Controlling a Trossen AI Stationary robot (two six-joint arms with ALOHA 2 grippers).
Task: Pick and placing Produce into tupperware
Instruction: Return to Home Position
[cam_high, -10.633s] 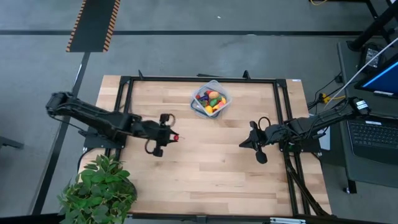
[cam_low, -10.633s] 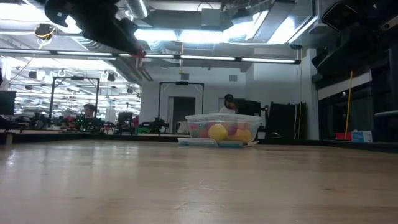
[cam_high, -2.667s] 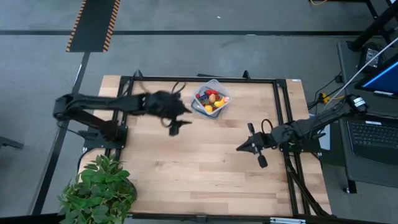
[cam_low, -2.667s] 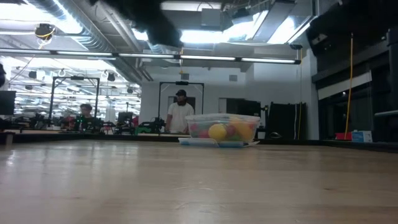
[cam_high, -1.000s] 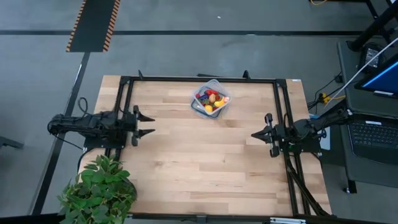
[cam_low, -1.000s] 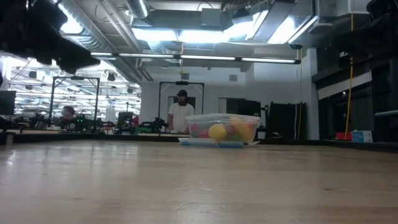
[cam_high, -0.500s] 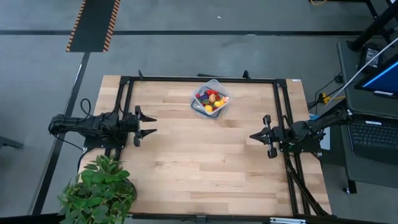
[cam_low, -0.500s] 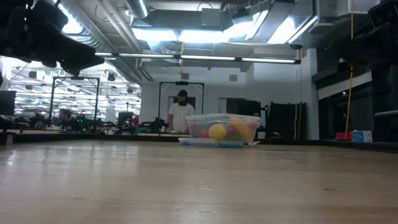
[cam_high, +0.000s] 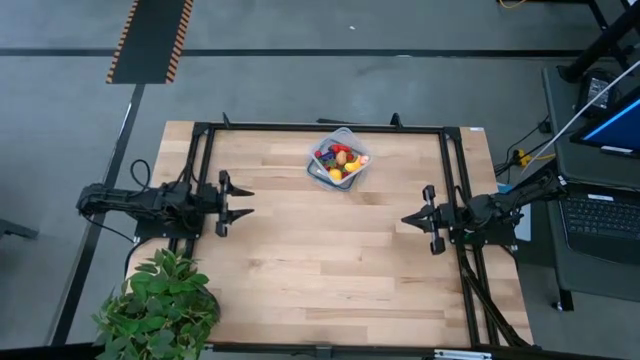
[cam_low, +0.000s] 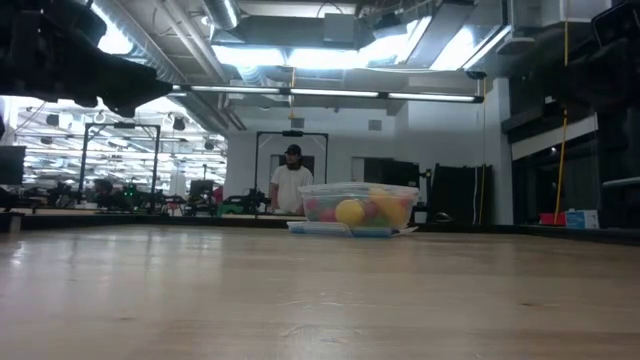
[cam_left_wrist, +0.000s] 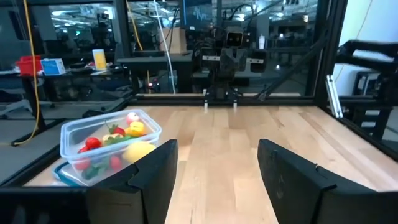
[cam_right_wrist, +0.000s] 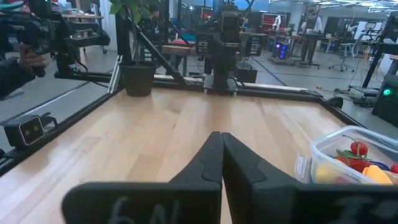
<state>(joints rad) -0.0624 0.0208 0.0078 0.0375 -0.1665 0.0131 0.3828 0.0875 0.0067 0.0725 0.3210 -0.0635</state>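
The clear tupperware (cam_high: 338, 160) stands on the wooden table near its far edge, holding the produce (cam_high: 339, 160): small red, yellow, green and orange pieces. It also shows in the low view as the tupperware (cam_low: 357, 208), in the left wrist view as the tupperware (cam_left_wrist: 109, 144) and in the right wrist view as the tupperware (cam_right_wrist: 354, 158). My left gripper (cam_high: 243, 200) hovers at the table's left side, open and empty, pointing level toward the right. My right gripper (cam_high: 405, 219) is at the table's right side, shut and empty, pointing level toward the left.
A leafy potted plant (cam_high: 158, 305) stands at the table's near left corner. A black frame (cam_high: 320, 127) runs round the table's edges. A laptop (cam_high: 600, 215) sits beyond the right edge. In the low view a person (cam_low: 291, 182) stands in the room behind.
My left gripper has drawn back toward the table's left and risen slightly, tipping level, its fingers opening wider. The right gripper has risen and shifted a little, and the tupperware has kept still.
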